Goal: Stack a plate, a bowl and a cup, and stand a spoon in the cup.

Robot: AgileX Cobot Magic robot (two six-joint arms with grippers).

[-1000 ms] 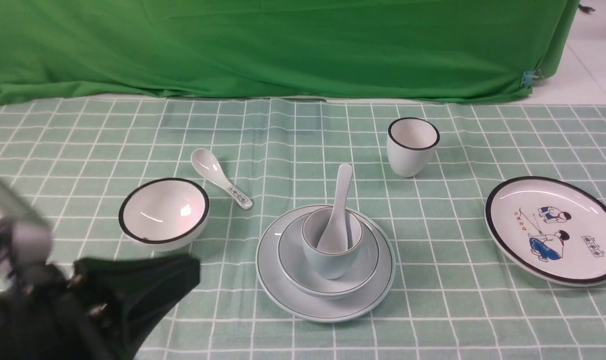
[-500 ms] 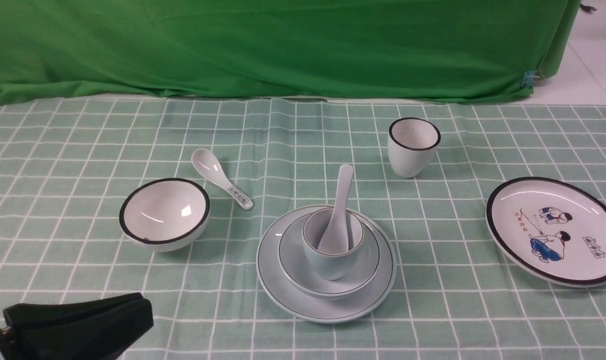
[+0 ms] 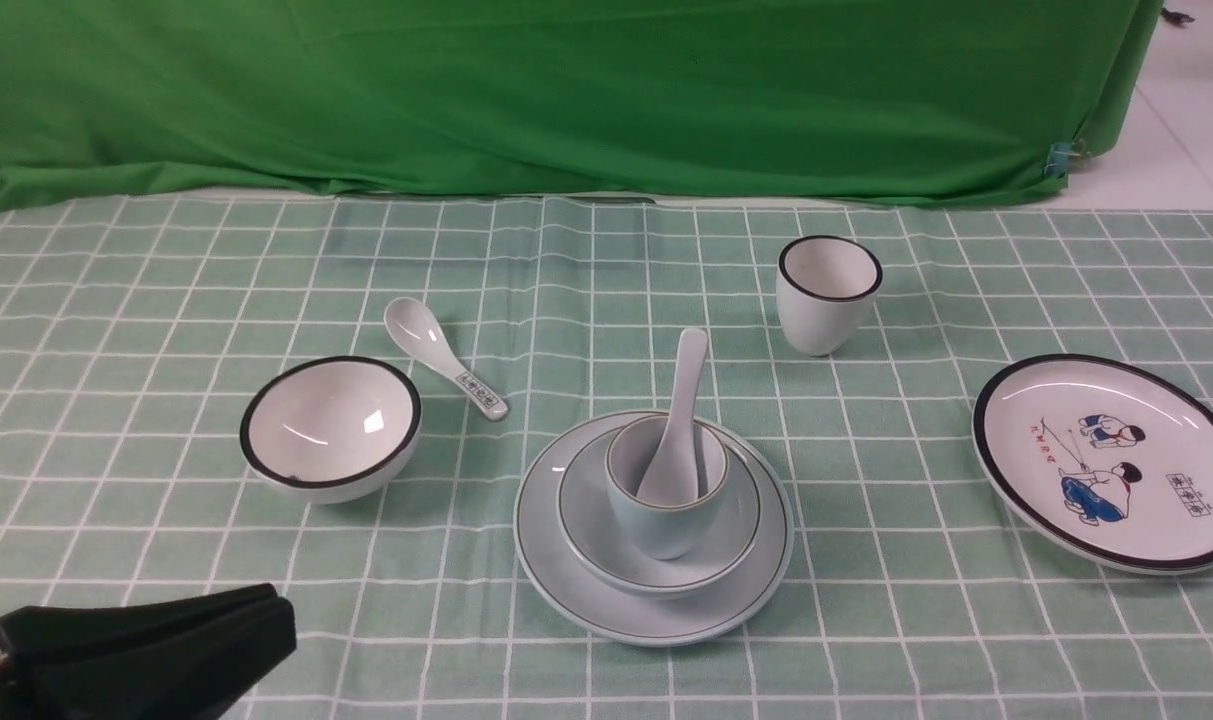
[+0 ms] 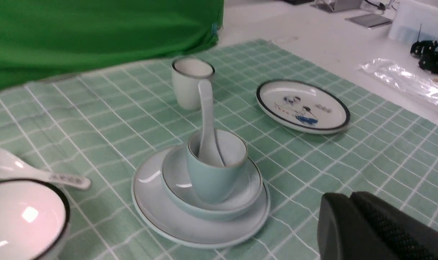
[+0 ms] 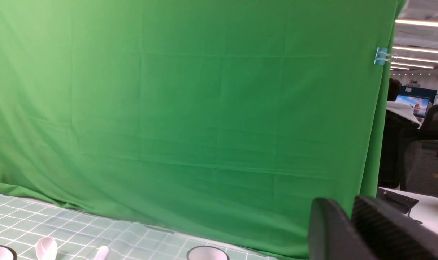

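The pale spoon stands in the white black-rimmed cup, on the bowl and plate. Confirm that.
Not right. The front view shows the spoon standing in the pale blue-green cup, on the bowl and plate. The black-rimmed cup stands apart.

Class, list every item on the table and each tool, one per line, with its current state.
plate: bottom of stack
bowl: on plate
cup: upright in bowl
spoon: standing in cup
white bowl: upright, empty
printed spoon: lying flat
white cup: upright
cartoon plate: flat
left tool: shut, empty
right tool: part open

bright even light, glare on white bowl [image 3: 330, 428], soft shadows
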